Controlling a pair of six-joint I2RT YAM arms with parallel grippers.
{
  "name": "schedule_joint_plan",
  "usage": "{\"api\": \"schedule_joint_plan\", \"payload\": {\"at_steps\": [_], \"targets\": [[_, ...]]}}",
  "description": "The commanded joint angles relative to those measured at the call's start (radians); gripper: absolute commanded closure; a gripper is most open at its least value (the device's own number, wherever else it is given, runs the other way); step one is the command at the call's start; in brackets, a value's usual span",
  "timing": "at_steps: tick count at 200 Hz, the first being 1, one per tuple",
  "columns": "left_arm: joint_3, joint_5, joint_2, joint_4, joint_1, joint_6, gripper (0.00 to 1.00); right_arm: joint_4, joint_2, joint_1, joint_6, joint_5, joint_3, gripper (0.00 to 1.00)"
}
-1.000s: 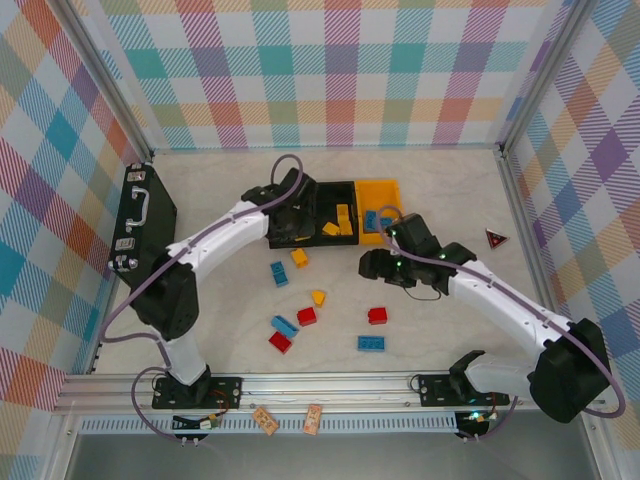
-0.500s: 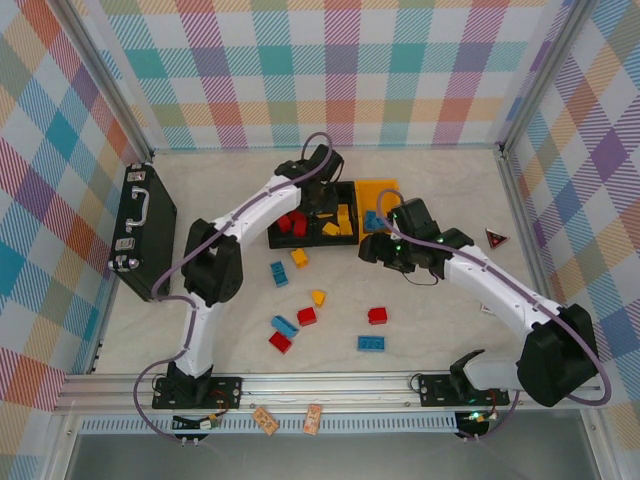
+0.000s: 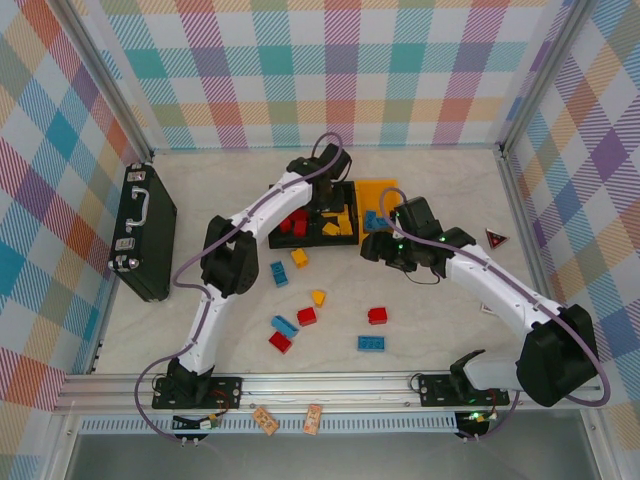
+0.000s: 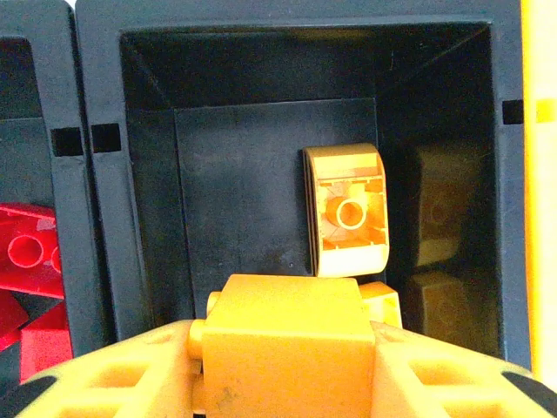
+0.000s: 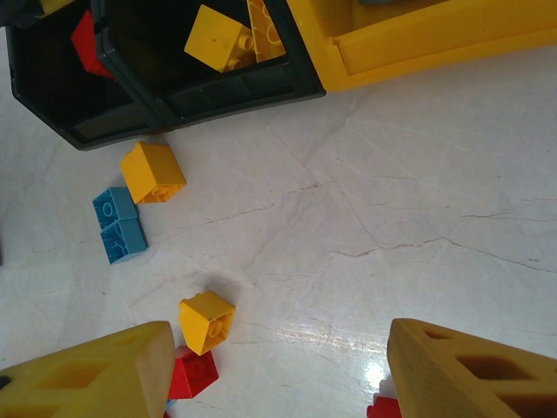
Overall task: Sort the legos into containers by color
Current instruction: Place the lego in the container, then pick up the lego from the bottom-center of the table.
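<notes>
Yellow square plastic brick [image 4: 283, 313] sits pinched in my left gripper [image 4: 283, 353], right above the middle black plastic bin [image 4: 235, 174], so it should drop straight in. My right gripper [image 5: 278, 348] hangs open, empty, beside that bin.

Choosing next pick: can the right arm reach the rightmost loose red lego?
Probably yes. The right gripper is open and empty above the table, and that red lego lies by itself close by, with nothing between them.
</notes>
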Motion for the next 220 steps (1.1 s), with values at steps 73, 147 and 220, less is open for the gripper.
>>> {"api": "schedule_joint_plan", "payload": {"at_steps": [73, 147, 220], "targets": [[-0.014, 0.029, -0.11, -0.011, -0.03, 0.017, 0.45, -0.004, -0.036, -0.006, 0.004, -0.008, -0.022, 0.34], [-0.426, 0.104, -0.432, 0.15, -0.065, 0.004, 0.44, -0.077, -0.105, -0.006, -0.016, 0.005, -0.079, 0.34], [-0.928, 0.181, -0.773, 0.32, -0.065, -0.035, 0.44, -0.131, -0.113, 0.039, -0.001, 0.033, -0.159, 0.34]]}}
